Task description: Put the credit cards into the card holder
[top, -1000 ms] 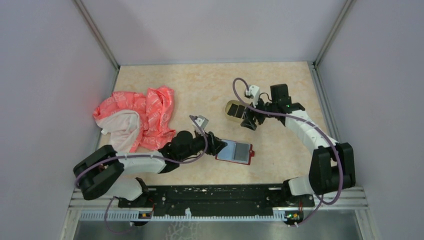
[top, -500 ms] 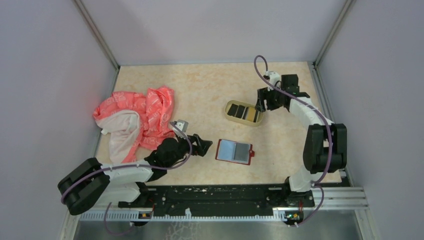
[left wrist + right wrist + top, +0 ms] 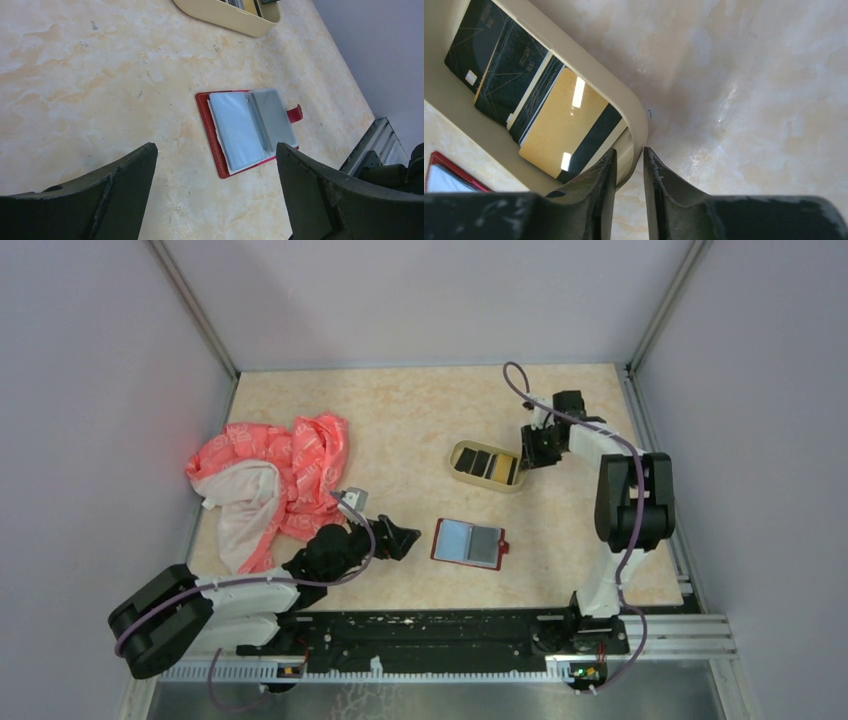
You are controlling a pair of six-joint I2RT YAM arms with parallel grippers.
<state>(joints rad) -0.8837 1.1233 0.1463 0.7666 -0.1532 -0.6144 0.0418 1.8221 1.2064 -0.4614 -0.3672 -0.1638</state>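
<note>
The red card holder (image 3: 468,543) lies open on the table, a light-blue card and a grey one showing in its clear sleeves (image 3: 250,130). My left gripper (image 3: 400,538) hovers just left of it, open wide and empty (image 3: 215,147). Dark credit cards (image 3: 499,60) and a gold-tan card (image 3: 559,120) lie in the oval tan tray (image 3: 460,452). My right gripper (image 3: 528,455) is at the tray's right end. Its jaws straddle the tray's wall (image 3: 636,127), one finger inside and one outside, closed narrowly on it (image 3: 630,150).
A crumpled pink cloth (image 3: 275,480) lies at the left of the table. Enclosure walls stand close on the left, back and right. The tray's near wall (image 3: 235,17) shows at the top of the left wrist view.
The left gripper let go of the card holder, opened wide and pulled back to the left. The right arm swung from over the tray to its right end, and its jaws narrowed onto the wall.
</note>
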